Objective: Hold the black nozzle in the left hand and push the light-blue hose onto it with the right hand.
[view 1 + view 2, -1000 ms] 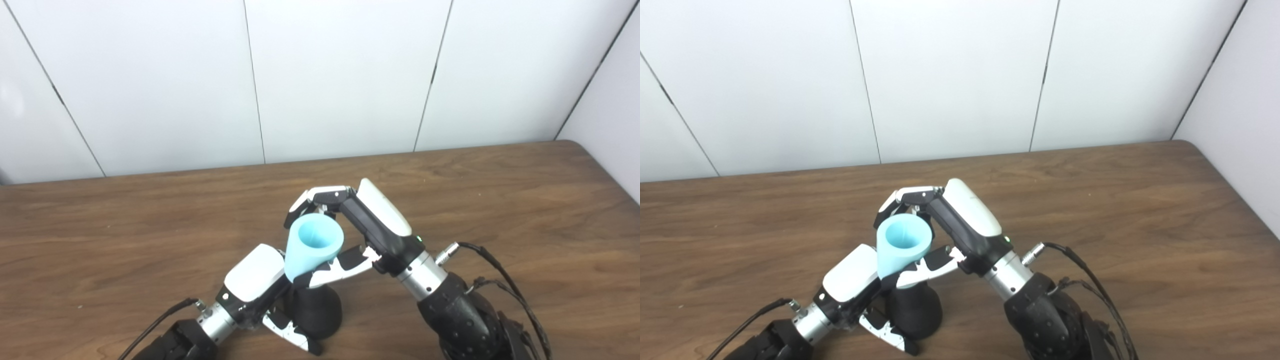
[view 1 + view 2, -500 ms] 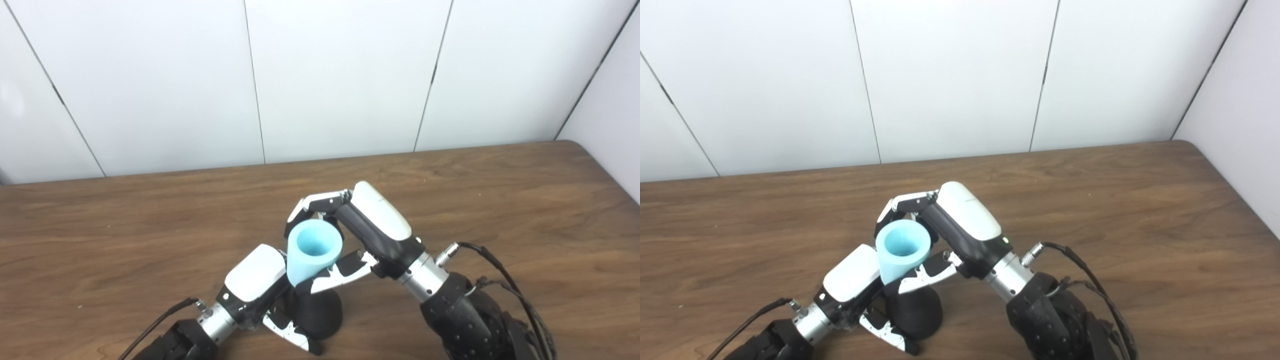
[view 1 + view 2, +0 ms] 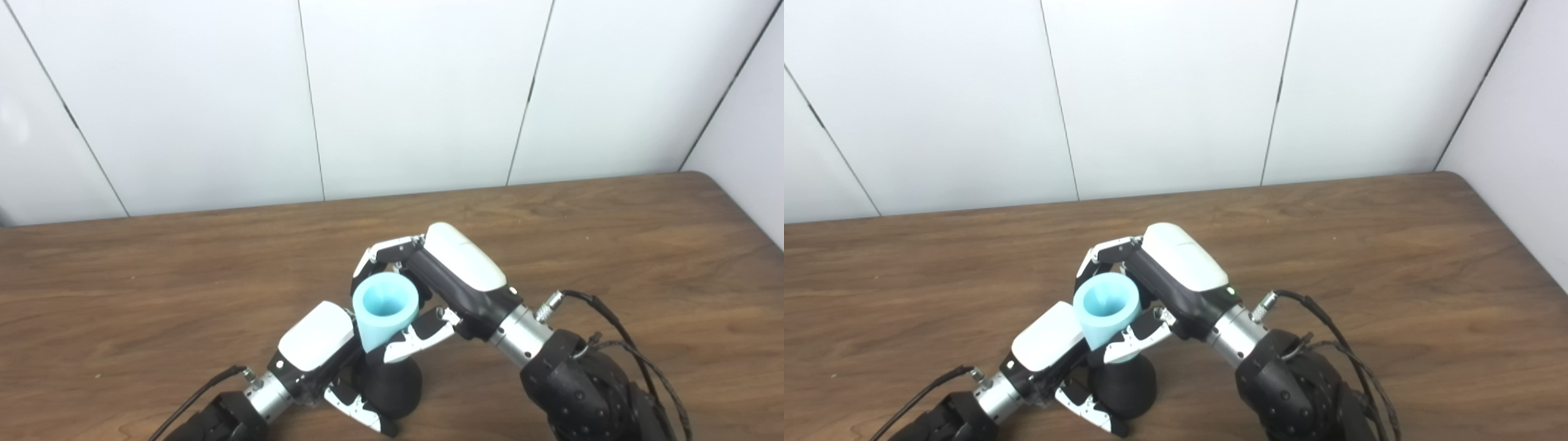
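Observation:
The black nozzle [image 3: 392, 387] is a dark flared cone standing on the table near the front edge, and my left hand [image 3: 318, 349] is shut around its left side. Directly above it sits the light-blue hose [image 3: 384, 309], a funnel-shaped piece with its wide mouth facing up and its narrow end down at the nozzle's top. My right hand [image 3: 438, 288] is shut on the hose, fingers curled over its far rim and thumb under its right side. The joint between hose and nozzle is hidden by the thumb. The right eye view shows the same hose [image 3: 1107, 306] and nozzle [image 3: 1124, 386].
The brown wooden table [image 3: 612, 245] stretches back to white wall panels [image 3: 416, 92]; its right corner meets a side wall. Cables [image 3: 612, 331] trail from my right forearm, and one cable [image 3: 196, 392] runs from the left wrist.
My right hand has lowered the hose a little toward the nozzle and brought it more upright. The left hand has shifted slightly right with the nozzle.

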Robot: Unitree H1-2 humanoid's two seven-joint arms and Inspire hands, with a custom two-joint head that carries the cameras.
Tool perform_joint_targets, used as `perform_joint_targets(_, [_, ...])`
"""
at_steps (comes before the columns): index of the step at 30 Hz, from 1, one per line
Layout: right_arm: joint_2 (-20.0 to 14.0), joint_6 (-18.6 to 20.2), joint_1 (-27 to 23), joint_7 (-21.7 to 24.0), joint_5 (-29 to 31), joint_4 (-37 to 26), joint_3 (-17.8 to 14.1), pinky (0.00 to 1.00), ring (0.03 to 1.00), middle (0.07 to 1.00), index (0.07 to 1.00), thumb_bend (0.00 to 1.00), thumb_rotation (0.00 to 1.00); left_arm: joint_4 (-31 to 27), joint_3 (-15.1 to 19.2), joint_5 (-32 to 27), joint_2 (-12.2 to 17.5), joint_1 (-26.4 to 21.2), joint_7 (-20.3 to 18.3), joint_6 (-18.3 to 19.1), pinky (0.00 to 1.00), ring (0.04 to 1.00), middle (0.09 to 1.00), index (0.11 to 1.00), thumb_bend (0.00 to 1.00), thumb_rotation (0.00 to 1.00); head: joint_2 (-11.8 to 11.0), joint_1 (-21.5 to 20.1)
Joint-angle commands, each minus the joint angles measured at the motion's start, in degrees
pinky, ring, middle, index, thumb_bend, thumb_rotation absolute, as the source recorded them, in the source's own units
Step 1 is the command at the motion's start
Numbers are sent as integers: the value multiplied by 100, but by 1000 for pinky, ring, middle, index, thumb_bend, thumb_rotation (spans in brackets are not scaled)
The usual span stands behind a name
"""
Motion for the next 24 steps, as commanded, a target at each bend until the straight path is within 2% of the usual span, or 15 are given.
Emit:
perform_joint_targets(1, [22, 7, -214, -13, -30, -216, -36, 75, 130, 470, 481, 528, 0, 127, -169, 116, -8, 209, -216, -94, 96, 148, 214, 482, 520, 43, 8, 6])
perform_joint_targets(10, [-12, -226, -99, -184, 102, -85, -65, 85, 144, 472, 482, 527, 0, 140, -152, 108, -17, 214, -251, -92, 97, 146, 210, 483, 520, 43, -3, 14])
perform_joint_targets(11, [-8, -280, -67, -241, 138, -55, -77, 96, 160, 442, 512, 521, 0, 140, -162, 109, -13, 211, -234, -93, 97, 147, 210, 482, 520, 43, -9, 23])
perform_joint_targets(13, [-2, -399, -7, -365, 205, 10, -102, 108, 178, 442, 524, 520, 0, 142, -156, 97, -18, 215, -240, -92, 96, 146, 209, 482, 520, 43, -13, 32])
perform_joint_targets(19, [-16, -814, 147, -730, 365, 238, -165, 123, 184, 434, 531, 519, 0, 136, -136, 112, -30, 225, -278, -87, 92, 144, 206, 482, 520, 43, -14, 48])
perform_joint_targets(22, [-22, -956, 215, -832, 431, 316, -193, 159, 234, 446, 522, 521, 0, 120, -120, 134, -35, 230, -314, -80, 91, 144, 204, 483, 520, 44, -16, 60])
perform_joint_targets(24, [-14, -1028, 250, -897, 468, 349, -209, 150, 219, 444, 525, 521, 0, 100, -101, 110, -40, 238, -346, -77, 92, 146, 210, 483, 520, 44, -19, 65])
